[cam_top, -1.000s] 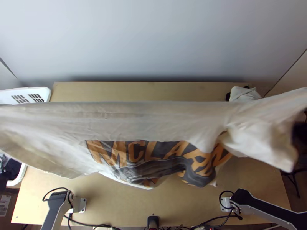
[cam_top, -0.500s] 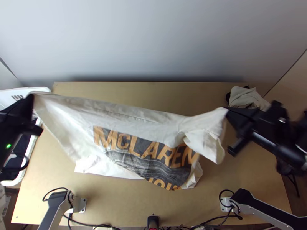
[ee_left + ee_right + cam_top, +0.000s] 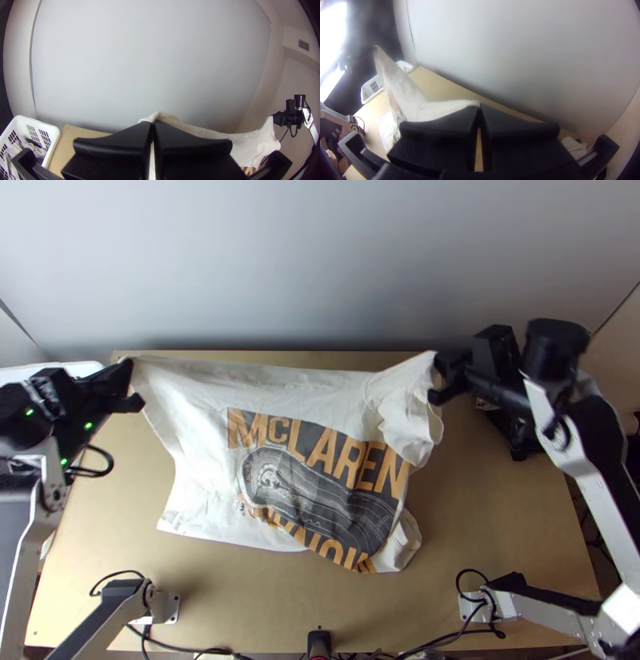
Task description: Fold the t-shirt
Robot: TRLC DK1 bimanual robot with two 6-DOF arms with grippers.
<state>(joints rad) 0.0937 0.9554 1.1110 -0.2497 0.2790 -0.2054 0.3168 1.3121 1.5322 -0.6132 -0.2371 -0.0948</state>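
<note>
We hold the white printed T-shirt stretched between two far corners above the wooden table, its near part apparently resting on the wood. Our left gripper pinches one corner, our right gripper the other. A white plastic basket stands at the table's left.

Robotics lab vibes here, tbh: two robot arms mounted along a wooden table's near edge, cables, plain wall.
</note>
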